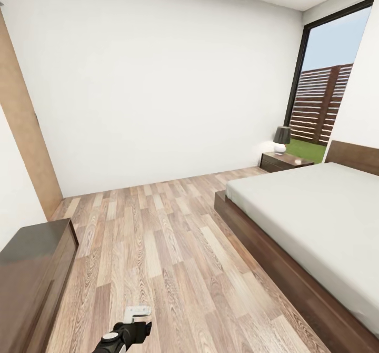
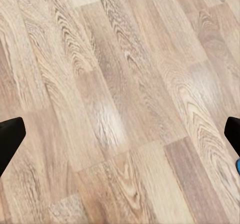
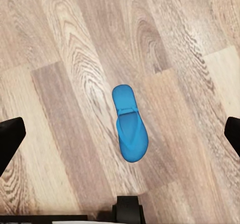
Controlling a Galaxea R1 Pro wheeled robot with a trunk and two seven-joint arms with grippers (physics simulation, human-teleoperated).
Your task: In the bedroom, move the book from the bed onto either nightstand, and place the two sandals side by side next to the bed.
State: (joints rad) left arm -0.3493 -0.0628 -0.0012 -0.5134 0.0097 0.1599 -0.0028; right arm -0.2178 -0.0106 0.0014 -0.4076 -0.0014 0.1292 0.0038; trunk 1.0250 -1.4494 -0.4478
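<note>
Bright blue flip-flop sandal [image 3: 130,129] lies flat, strap up, on wood-plank floor [image 3: 60,58] betw. wide-open right hand [image 3: 120,134] tips. Left hand [image 2: 120,136] wide, empty. Grey-mattress bed [image 1: 316,211], nightstand [image 1: 283,160] by its headboard.

The large low bed with its dark wooden frame [image 1: 273,247] lies on the wood-plank floor [image 1: 158,247]. Behind the bed's far side stands a low dark wooden nightstand [image 1: 281,161], a small shaded lamp [image 1: 281,139] on it. One blue flip-flop sandal [image 3: 130,126] lies flat on the floor.

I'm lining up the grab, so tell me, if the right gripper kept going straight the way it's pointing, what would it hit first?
Most likely the blue sandal, lying flat on the wood-plank floor about midway between the open right gripper's fingertips. Depth is unclear, but nothing shows in between.
</note>
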